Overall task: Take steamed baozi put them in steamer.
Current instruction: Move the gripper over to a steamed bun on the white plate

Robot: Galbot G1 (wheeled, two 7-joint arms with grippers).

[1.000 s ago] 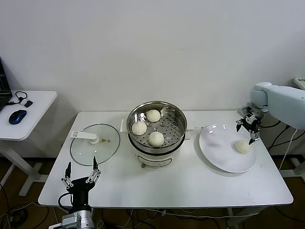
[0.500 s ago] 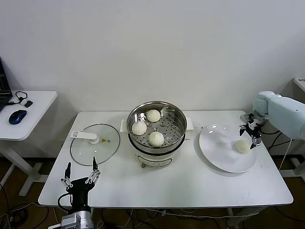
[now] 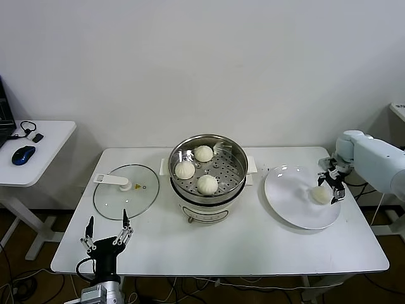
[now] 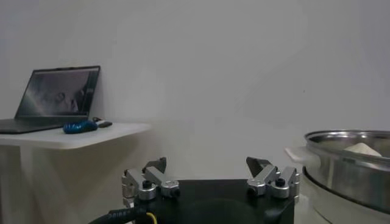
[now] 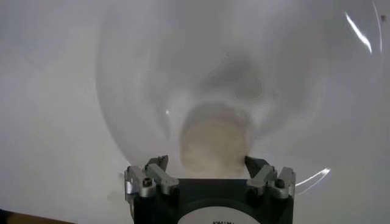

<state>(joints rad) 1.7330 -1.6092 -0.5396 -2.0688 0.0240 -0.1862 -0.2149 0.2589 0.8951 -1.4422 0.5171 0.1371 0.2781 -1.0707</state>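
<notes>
Lowered since earlier: right gripper (image 3: pixel 330 184). Left gripper (image 3: pixel 106 232) idles, fingers spread, off the white desk (image 3: pixel 253 244). Shiny round steel steamer (image 3: pixel 208 180) holds three baozi; fourth cream-white domed steamed baozi (image 3: pixel 321 194) lies on flat white plate (image 3: pixel 291 206) between right's spread fingers.

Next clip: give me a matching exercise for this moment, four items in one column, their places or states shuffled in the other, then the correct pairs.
Items:
1. glass lid
2. last baozi
3. left pincer
4. right pincer

Places or states:
A. open, parked at the table's near edge
B. flat on the table, left of the steamer
C. open, lowered over the bun on the plate
D. on the white plate, alone

Pairs: 1-B, 2-D, 3-A, 4-C
</notes>
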